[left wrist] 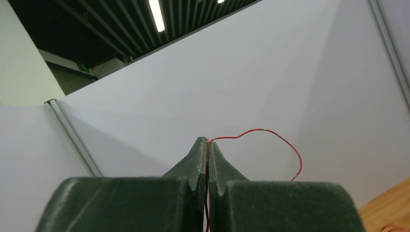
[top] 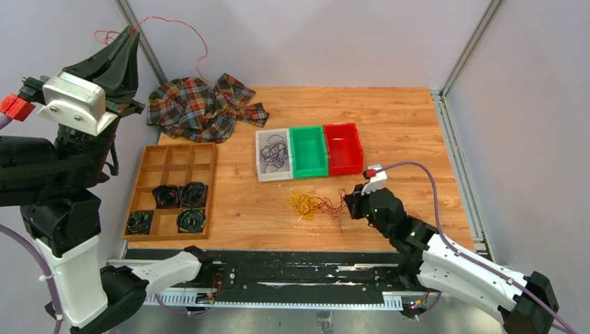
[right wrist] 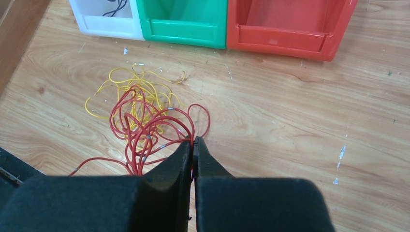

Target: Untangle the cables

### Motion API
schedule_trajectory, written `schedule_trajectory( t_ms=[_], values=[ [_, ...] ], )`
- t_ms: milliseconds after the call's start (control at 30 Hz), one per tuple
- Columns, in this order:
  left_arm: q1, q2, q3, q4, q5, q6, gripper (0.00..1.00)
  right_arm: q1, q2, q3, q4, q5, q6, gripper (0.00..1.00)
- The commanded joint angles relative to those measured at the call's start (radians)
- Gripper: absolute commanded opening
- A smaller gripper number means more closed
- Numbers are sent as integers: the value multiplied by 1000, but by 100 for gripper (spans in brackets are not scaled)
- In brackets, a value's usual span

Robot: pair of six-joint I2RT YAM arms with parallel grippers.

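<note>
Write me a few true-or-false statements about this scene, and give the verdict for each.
1. The left claw is shut on a red wire. True.
2. The right claw is open. False: it is shut on the red loops on the table.
3. The purple wires lie in the white bin. True.
4. The red bin holds the yellow wires. False: they lie on the table beside the red loops.

Your left arm (top: 69, 278) and right arm (top: 459, 268) are wearing white shells over black joints and trailing lilac hoses (top: 407, 163). They are also showing red plugs (top: 15, 106) and dark green fingers (left wrist: 193, 164).
</note>
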Motion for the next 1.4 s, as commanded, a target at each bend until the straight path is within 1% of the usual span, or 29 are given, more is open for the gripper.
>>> schedule_trajectory(
  t_ms=[0,167,300,467,567,733,867,1033,1133,1367],
  values=[
    [-7,-26,-66,-45,90,-50,1,-9,2,51,-12,-12,-5,1],
    [-6,-55,-198,-81,178,-107,0,-9,-8,84,-11,-40,-5,1],
    [-6,-55,-312,-76,211,-165,1,-11,-32,79,6,-56,9,1],
    [-6,-37,-465,-2,255,-217,0,-9,-71,71,28,-72,29,1],
    [-6,0,-536,27,295,-236,0,-10,-88,80,20,-75,30,1],
    [-11,88,-612,100,341,-249,0,-10,-86,131,-68,-90,40,1],
    [-34,185,-619,133,360,-204,1,-10,-75,184,-174,-121,41,0],
    [-75,304,-621,161,332,-50,0,-11,-84,228,-288,-118,24,1],
    [-97,365,-612,168,306,30,0,-11,-91,235,-313,-119,26,1],
    [-132,509,-557,196,290,111,0,-11,-100,208,-327,-127,47,1]
  ],
)
